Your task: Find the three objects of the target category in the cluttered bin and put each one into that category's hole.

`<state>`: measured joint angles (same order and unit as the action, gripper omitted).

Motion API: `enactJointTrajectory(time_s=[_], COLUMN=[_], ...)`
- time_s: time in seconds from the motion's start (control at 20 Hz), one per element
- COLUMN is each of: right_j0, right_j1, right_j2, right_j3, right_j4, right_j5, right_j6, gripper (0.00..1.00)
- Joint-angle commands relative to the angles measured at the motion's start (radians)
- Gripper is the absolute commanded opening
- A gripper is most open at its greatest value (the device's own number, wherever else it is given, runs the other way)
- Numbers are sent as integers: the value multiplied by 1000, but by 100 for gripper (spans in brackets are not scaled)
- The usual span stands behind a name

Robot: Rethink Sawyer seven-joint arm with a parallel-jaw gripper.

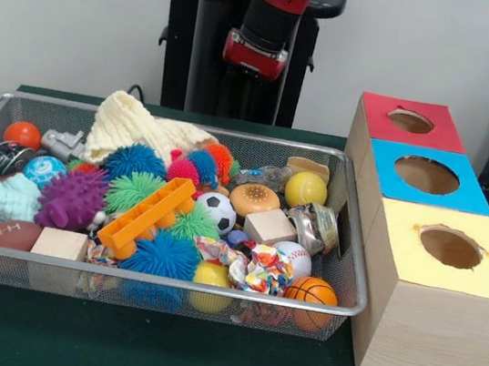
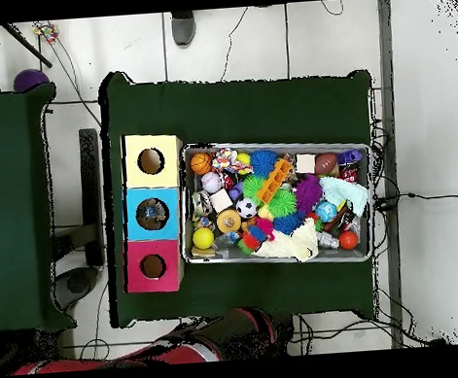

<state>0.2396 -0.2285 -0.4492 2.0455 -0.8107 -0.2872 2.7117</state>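
Wire bin [image 1: 349, 254] packed full on the green table [image 1: 199, 360], right beside three wooden boxes: red-topped [image 1: 378, 120], blue-topped [image 1: 473, 194], yellow-topped [image 1: 488, 275], one round hole each. Sports balls scattered among the clutter: basketball [image 1: 311, 291], soccer ball [image 1: 217, 209], baseball [image 1: 293, 257], football [image 1: 9, 233] half behind the bin's front wall. Two plain wooden blocks [image 1: 59, 244] [image 1: 269, 225]. Several spiky balls, blue [image 1: 133, 163], purple [image 1: 72, 198], green [image 1: 131, 190]; hard to count exactly, some buried. Orange plastic piece [image 1: 146, 216] lying across them. Cream knitted cloth [image 1: 133, 128] heaped at the far side. Red arm [image 1: 267, 21] hanging behind the bin, low down, gripper end not clear enough, so can't tell whether spread or pressed together.
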Motion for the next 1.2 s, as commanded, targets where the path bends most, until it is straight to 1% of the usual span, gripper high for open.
enactJointTrajectory(time_s=[0.05,0.15,0.2,0.3,0.4,0.45,0.5,0.55,0.65,0.7,0.75,0.8,0.9,1.0,1.2], right_j0=[2,41,44,31,-10,-18,-45,-60,-119,-119,-137,-170,-200,-210,-192], right_j1=[-71,-70,-82,-128,-208,-252,-305,-352,-451,-491,-520,-547,-571,-569,-535], right_j2=[234,199,196,210,254,267,298,317,382,382,401,438,468,472,440], right_j3=[-140,-153,-148,-126,-88,-70,-45,-23,27,36,46,62,73,73,51], right_j4=[104,143,152,145,111,94,74,65,54,54,56,58,56,40,3], right_j5=[95,74,68,65,115,143,183,207,280,302,322,351,373,366,319], right_j6=[38,50,54,50,30,14,-4,-15,-54,-73,-88,-109,-127,-123,-89], gripper=[100,100,100,100,100,100,100,100,100,100,100,100,100,100,100])
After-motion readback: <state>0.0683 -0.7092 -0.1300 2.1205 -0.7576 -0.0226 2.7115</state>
